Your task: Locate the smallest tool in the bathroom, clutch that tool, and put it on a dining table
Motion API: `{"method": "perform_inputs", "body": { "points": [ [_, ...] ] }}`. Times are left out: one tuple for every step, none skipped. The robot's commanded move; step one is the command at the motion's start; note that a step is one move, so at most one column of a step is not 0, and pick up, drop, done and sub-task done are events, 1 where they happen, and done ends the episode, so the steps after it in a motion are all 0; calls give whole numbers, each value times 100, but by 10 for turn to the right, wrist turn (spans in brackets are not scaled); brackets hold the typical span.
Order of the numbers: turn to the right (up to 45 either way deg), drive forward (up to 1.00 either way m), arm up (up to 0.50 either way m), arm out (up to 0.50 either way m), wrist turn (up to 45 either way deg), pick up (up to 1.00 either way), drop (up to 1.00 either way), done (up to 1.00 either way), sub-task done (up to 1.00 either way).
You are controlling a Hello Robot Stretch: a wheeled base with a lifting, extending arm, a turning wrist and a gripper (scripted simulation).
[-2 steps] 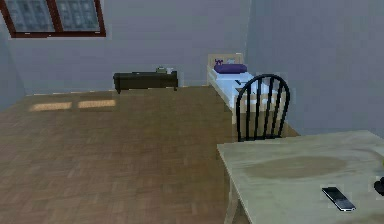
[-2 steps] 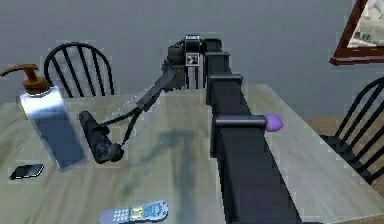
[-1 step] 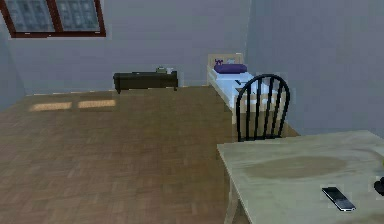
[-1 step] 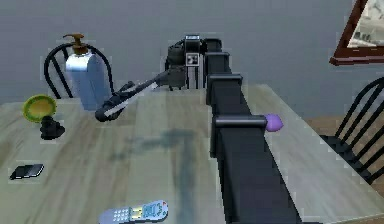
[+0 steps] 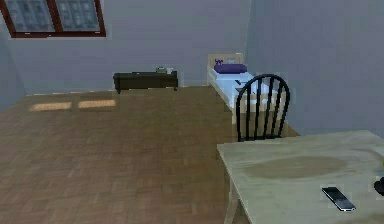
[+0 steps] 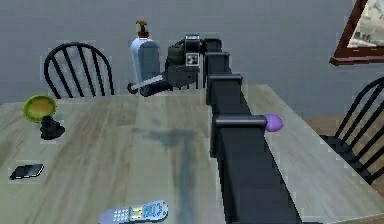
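Over the far edge of the wooden table [image 6: 90, 140], in the arm side view, I see the gripper [image 6: 140, 89] at the end of the dark arm [image 6: 245, 150]. Its thin fingers cross the foot of a blue pump bottle [image 6: 146, 58]. The bottle stands upright right at the fingers. I can't tell whether it rests on the tabletop or hangs from them, so I can't tell whether the claw has hold of anything. What is inside the bottle I can't make out.

Toward the table's left sits a yellow-green bowl-like thing [image 6: 40, 106] with a small dark object in front of it. A dark phone [image 6: 27, 171] lies nearer me and a remote control [image 6: 135, 213] lies at the near edge. A small purple thing [image 6: 273, 122] lies just beside the arm. A black spindle-back chair [image 6: 75, 68] stands behind the table's left end.
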Motion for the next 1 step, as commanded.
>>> {"method": "perform_inputs", "body": {
  "points": [
    [0,0,0,0,60,0,0,0,0]
  ]
}}
